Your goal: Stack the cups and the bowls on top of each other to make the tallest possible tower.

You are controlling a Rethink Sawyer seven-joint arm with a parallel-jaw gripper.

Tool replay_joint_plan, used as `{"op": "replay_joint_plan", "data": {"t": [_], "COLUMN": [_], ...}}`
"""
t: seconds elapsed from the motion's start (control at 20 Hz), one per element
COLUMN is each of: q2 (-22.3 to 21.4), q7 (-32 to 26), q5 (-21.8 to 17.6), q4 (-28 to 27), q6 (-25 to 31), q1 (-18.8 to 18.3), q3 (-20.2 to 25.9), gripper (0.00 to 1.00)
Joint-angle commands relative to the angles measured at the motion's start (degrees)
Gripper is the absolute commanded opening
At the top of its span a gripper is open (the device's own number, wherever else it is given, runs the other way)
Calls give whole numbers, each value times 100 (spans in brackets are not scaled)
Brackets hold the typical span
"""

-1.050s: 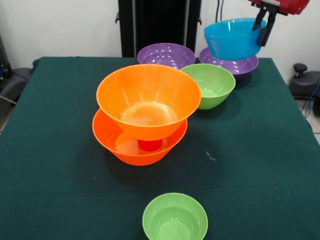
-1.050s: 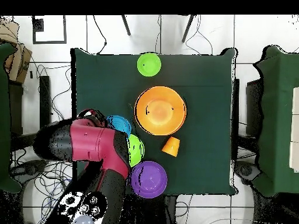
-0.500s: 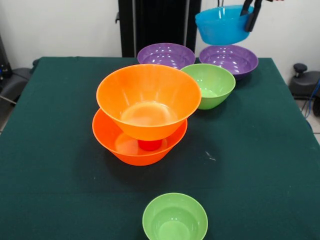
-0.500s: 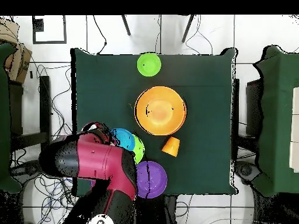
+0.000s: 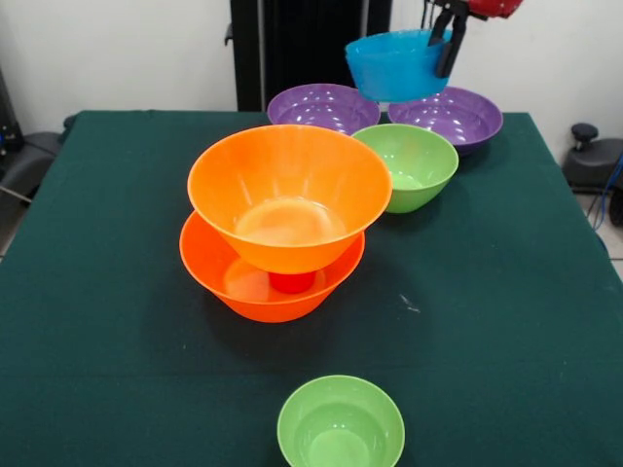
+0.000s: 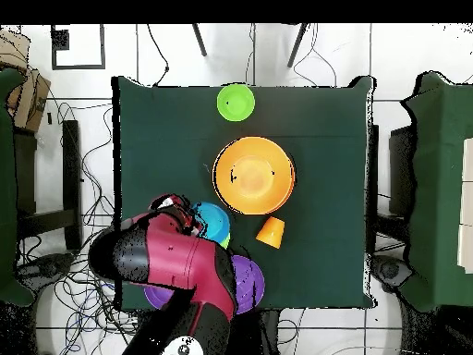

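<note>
In the front view my gripper is shut on the right rim of a blue bowl. It holds the bowl in the air above the medium green bowl. The tower stands mid-table: a large orange bowl rests on a red cup that stands inside another large orange bowl. A medium green bowl sits just right of the tower. A small green bowl is at the near edge. From overhead, an orange cup lies beside the orange bowls.
In the overhead view my red arm covers most of both purple bowls and the medium green bowl. The blue bowl shows beside it. The small green bowl sits alone near the far table edge.
The gripper kept hold of the blue bowl. It carried the bowl leftward in the front view, toward the table's middle.
</note>
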Motion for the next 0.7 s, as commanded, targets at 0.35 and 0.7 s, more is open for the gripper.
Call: {"op": "replay_joint_plan", "data": {"t": [0.35,0.7], "q2": [600,696], "q7": [732,1018], "q5": [3,156], "q4": [181,139], "q6": [-572,-378], "q1": [-192,157], "q3": [528,283], "gripper": [0,0]}}
